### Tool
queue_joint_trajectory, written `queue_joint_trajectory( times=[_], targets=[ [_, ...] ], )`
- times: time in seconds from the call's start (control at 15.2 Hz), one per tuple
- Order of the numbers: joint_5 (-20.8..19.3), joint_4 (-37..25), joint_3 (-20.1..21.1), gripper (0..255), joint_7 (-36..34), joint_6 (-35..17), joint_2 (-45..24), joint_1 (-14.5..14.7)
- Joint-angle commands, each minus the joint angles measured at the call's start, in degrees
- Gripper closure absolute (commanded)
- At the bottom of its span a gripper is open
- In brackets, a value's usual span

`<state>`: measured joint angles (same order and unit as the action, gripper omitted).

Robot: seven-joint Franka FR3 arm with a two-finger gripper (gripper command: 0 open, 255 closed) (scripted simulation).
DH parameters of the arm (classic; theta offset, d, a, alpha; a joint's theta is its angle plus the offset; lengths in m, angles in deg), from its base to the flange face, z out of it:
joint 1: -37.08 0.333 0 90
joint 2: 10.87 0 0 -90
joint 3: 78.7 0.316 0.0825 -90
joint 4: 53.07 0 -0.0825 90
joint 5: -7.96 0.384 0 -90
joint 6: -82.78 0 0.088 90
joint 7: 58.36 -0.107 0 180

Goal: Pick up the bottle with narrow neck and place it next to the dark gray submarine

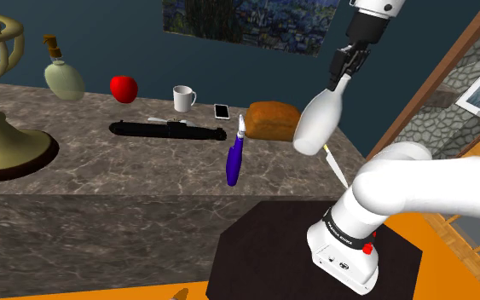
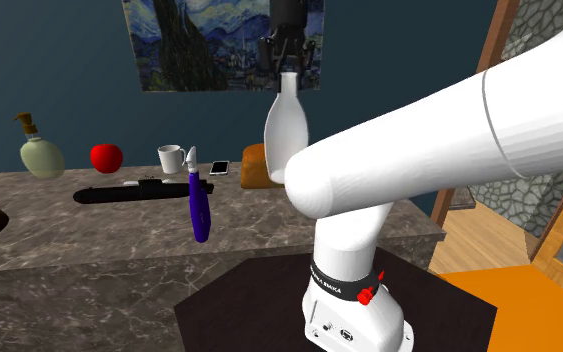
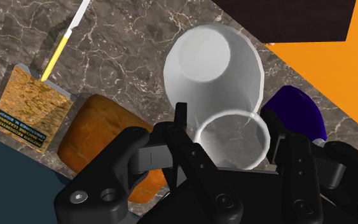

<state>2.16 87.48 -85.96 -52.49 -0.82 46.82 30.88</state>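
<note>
Marble counter (image 1: 101, 175): submarine (image 1: 167, 130), mug (image 1: 182, 98), apple (image 1: 124, 87), loaf (image 1: 272, 119).

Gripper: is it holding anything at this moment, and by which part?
Yes. The gripper holds the white bottle by its narrow neck, close to the mouth; the body hangs free below.

Along the upper left of the shoulder view, a marbled counter (image 1: 101, 170) bears a pale corked flask (image 1: 62, 75), a red apple (image 1: 124, 87), a white mug (image 1: 183, 98) and a small phone (image 1: 222, 111). Near the centre are a brown loaf (image 1: 272, 119) and a leaning purple tube (image 1: 234, 160) with a white tip. A painting (image 1: 246, 21) hangs at the top edge.
</note>
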Motion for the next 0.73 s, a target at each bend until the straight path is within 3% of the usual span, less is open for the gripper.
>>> queue_joint_trajectory(
  times=[0.0, 0.66],
  targets=[
    [0.18, -1.92, 0.18, 255, -0.01, 1.31, -0.6, 0.09],
    [0.75, -11.86, 0.67, 255, 0.16, 7.43, -4.43, 0.45]
  ],
)
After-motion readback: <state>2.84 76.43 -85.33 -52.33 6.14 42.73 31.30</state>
